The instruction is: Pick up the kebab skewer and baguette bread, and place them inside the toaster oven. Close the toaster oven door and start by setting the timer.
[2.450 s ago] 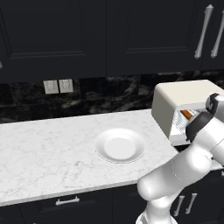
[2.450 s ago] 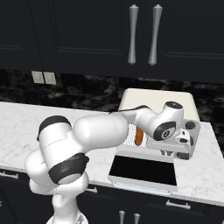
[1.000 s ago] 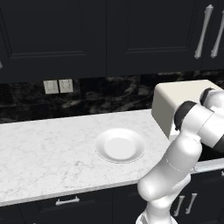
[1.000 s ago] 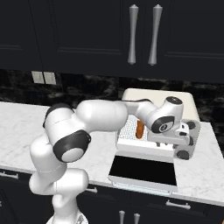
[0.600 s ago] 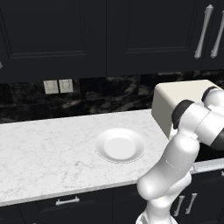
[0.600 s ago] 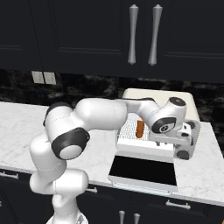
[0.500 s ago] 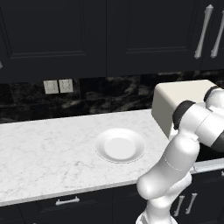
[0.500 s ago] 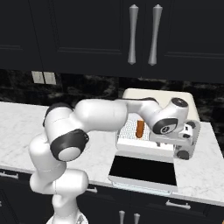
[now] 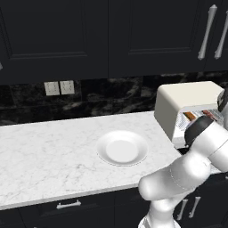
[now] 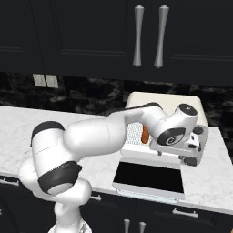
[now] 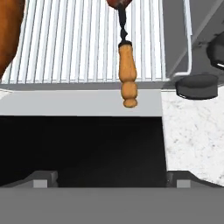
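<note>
End effector (image 11: 112, 177) tips barely visible, skewer (image 11: 124, 65) top cropped

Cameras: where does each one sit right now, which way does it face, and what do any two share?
Left base view: behind the arm's left, facing forward and down over the counter, white plate and toaster oven; the arm rises lower right.
Right base view: behind the arm's right, facing the toaster oven and its lowered toaster oven door; the arm crosses from lower left.
Hand view: on the hand, facing the wire rack with the kebab skewer.
Both base views share the oven and counter.
</note>
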